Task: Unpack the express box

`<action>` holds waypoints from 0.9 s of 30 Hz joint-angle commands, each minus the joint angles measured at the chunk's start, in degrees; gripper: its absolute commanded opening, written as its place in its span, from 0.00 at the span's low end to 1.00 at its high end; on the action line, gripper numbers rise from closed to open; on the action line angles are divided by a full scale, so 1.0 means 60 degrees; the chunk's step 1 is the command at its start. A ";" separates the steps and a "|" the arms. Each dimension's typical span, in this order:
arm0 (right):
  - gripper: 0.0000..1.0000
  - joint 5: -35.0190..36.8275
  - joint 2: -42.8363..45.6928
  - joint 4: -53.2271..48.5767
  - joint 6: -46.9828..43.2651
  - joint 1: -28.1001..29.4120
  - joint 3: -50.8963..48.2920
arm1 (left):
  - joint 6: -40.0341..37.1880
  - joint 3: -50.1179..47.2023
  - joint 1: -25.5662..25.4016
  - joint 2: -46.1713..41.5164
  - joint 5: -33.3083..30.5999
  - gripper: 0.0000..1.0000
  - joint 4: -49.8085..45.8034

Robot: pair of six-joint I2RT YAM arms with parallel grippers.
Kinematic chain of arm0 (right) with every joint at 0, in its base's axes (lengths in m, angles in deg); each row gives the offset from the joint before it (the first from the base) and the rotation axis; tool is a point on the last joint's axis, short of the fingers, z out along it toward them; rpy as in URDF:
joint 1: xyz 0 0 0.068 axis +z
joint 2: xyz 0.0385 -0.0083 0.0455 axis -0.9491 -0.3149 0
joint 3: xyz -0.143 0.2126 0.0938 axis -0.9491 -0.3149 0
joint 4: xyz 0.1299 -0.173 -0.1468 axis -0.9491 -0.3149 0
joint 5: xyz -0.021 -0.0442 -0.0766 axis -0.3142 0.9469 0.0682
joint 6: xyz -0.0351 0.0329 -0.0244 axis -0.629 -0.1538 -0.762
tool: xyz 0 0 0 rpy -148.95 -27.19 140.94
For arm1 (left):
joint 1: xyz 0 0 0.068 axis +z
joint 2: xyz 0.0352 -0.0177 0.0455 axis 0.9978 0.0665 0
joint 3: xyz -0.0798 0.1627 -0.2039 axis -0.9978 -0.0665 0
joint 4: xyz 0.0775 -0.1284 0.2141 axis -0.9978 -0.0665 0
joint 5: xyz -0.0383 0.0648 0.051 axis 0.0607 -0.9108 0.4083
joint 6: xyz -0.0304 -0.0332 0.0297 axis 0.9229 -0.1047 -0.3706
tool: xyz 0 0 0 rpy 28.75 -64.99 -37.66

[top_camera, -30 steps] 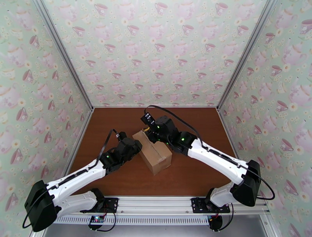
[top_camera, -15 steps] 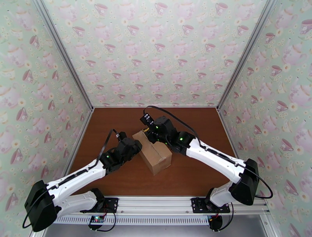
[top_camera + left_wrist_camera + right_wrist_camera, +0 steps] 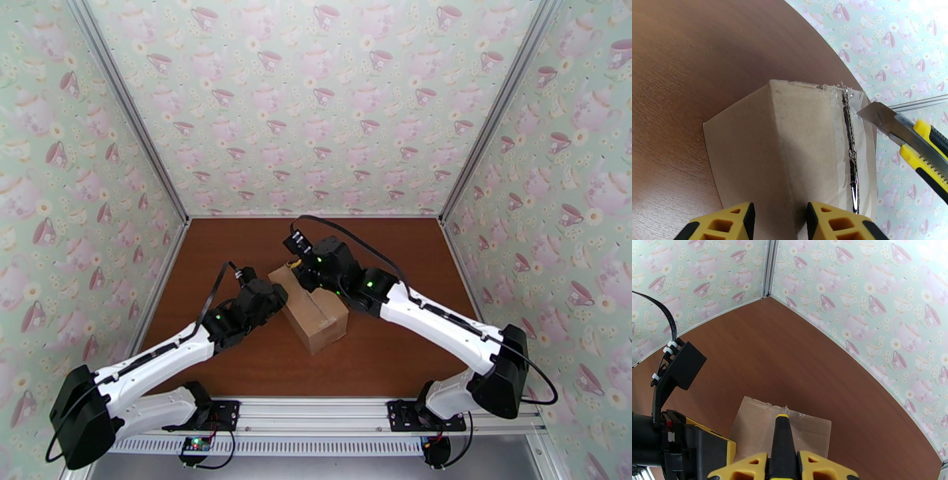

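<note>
Right wrist view: my right gripper [image 3: 782,463] is closed on the black and yellow knife [image 3: 782,437], with its blade just beside the taped seam of the express box [image 3: 750,425]. My left gripper [image 3: 780,221] is open at one box edge. This box stands near the middle of the table [image 3: 790,350].
</note>
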 commanded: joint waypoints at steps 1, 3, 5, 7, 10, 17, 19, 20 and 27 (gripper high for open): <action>0.00 0.0218 0.0156 0.0030 0.0021 0.0077 -0.0131 | -0.0120 -0.0125 0.0009 0.0179 -0.0199 0.41 -0.0998; 0.00 0.0280 0.0060 0.0016 0.0007 0.0075 -0.0123 | -0.0116 -0.0120 0.0000 0.0180 -0.0195 0.41 -0.1001; 0.00 0.0364 0.0005 -0.0013 -0.0020 0.0075 -0.0105 | -0.0122 -0.0106 0.0011 0.0168 -0.0205 0.41 -0.1033; 0.00 0.0504 -0.0064 -0.0052 -0.0079 0.0067 -0.0087 | -0.0116 -0.0097 -0.0002 0.0165 -0.0193 0.41 -0.1038; 0.00 0.0588 -0.0178 -0.0122 -0.0145 0.0072 -0.0047 | -0.0116 -0.0103 0.0011 0.0151 -0.0198 0.41 -0.1043; 0.00 0.0319 -0.0054 -0.0059 -0.0074 0.0107 -0.0060 | -0.0117 -0.0106 0.0011 0.0163 -0.0222 0.41 -0.1060; 0.00 0.0374 -0.0021 -0.0055 -0.0131 0.0188 -0.0032 | -0.0123 -0.0103 0.0007 0.0173 -0.0216 0.41 -0.1062; 0.00 0.0398 0.0001 -0.0057 -0.0156 0.0239 -0.0032 | -0.0116 -0.0105 0.0011 0.0173 -0.0194 0.41 -0.1055; 0.00 0.0490 -0.0013 -0.0102 -0.0184 0.0326 0.0013 | -0.0123 -0.0060 0.0007 0.0129 -0.0206 0.42 -0.1093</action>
